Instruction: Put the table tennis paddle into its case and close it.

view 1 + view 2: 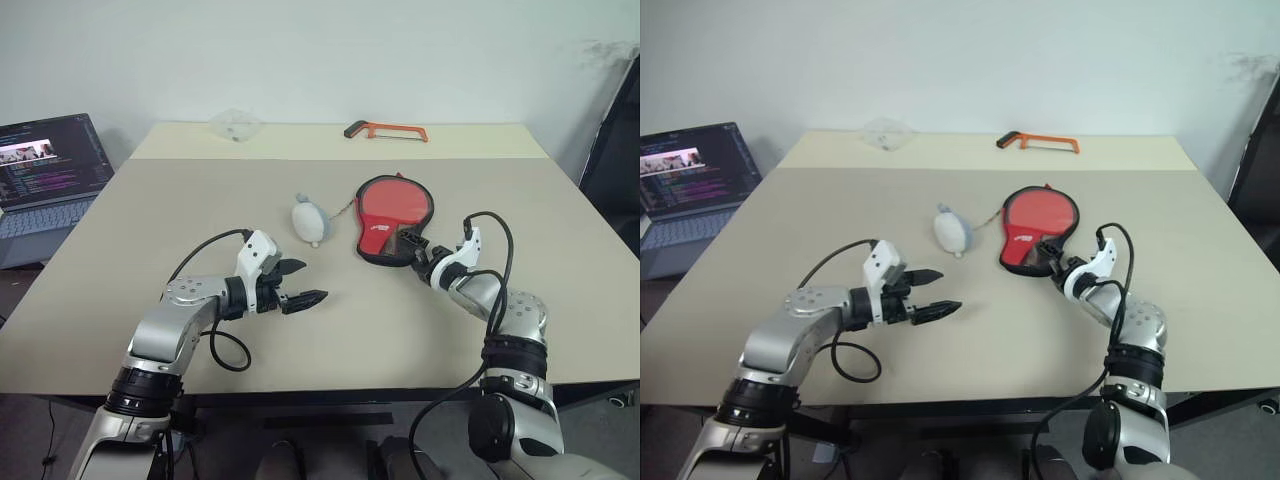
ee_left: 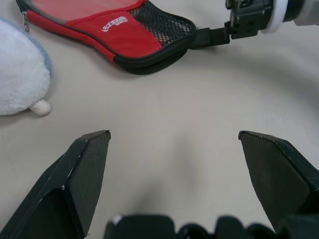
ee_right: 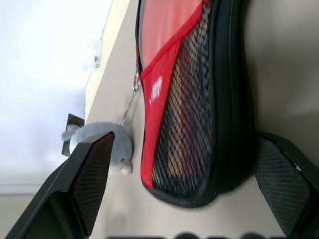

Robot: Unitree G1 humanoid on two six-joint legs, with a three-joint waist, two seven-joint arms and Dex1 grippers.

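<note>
The soft, light case (image 1: 392,218) near the counter's (image 1: 150,230) middle should pinch easily at its mesh end, straddled by the wide-apart right claw (image 1: 416,262); the left claw (image 1: 303,284) gapes empty.

A: What lies on the beige tabletop (image 1: 200,200)?
B: A pale round plush toy on a cord near the middle, an orange-framed hacksaw (image 1: 386,131) and a clear plastic wrapper (image 1: 235,125) at the far edge.
A: Anything beside it?
B: An open laptop (image 1: 45,180), screen lit.

red case (image 1: 393,212) — black mesh, white logo, orange hacksaw (image 1: 386,130), beige table (image 1: 180,210)
</note>
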